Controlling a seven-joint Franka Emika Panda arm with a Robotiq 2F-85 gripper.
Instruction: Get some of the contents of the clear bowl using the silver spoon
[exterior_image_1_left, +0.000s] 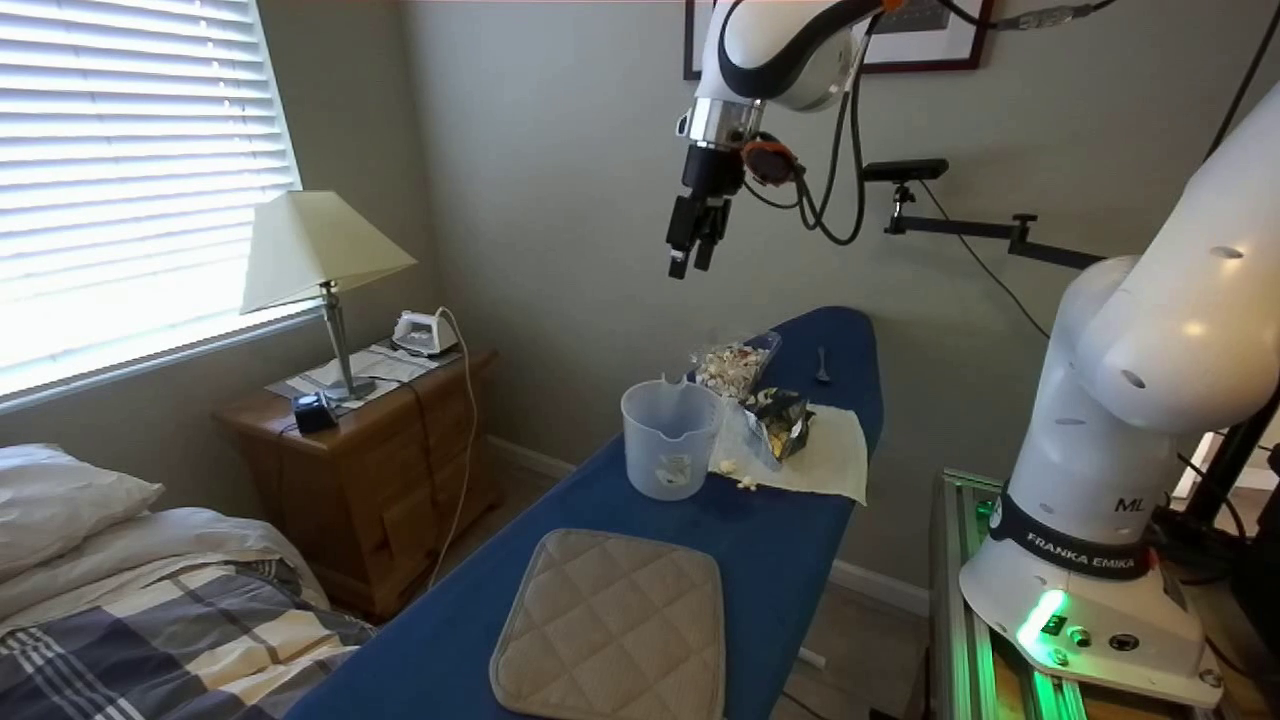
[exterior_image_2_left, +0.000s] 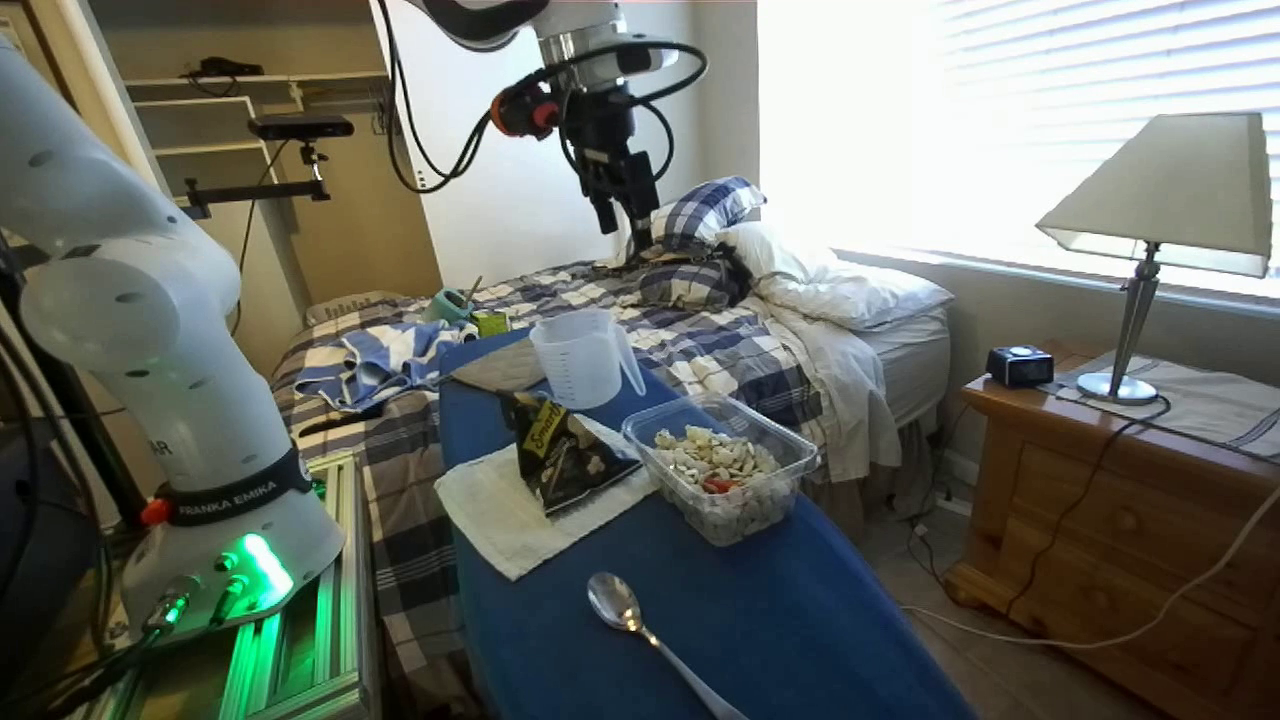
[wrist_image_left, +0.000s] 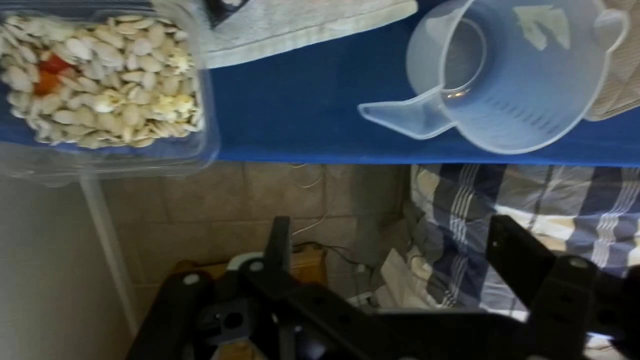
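Observation:
The clear bowl, a low rectangular tub, stands on the blue ironing board; its rim shows in an exterior view (exterior_image_2_left: 808, 455) and in the wrist view (wrist_image_left: 209, 135). Its contents, pale seed-like pieces with a few red bits (exterior_image_2_left: 715, 460), fill much of it; they also show in the wrist view (wrist_image_left: 110, 85). The silver spoon (exterior_image_2_left: 652, 642) lies flat on the board near the bowl, and shows small in an exterior view (exterior_image_1_left: 822, 366). It is out of the wrist view. My gripper (exterior_image_1_left: 690, 264) is open and empty, high above the board, fingers wide apart in the wrist view (wrist_image_left: 390, 225).
A translucent cup with a handle (exterior_image_1_left: 672, 440) stands beside the bowl. A dark snack bag (exterior_image_2_left: 560, 455) lies on a pale cloth (exterior_image_2_left: 510, 520) between bowl and robot. A quilted pad (exterior_image_1_left: 615, 625) lies on the board (exterior_image_1_left: 790, 560). A lamp (exterior_image_1_left: 325, 250) and bed stand beyond.

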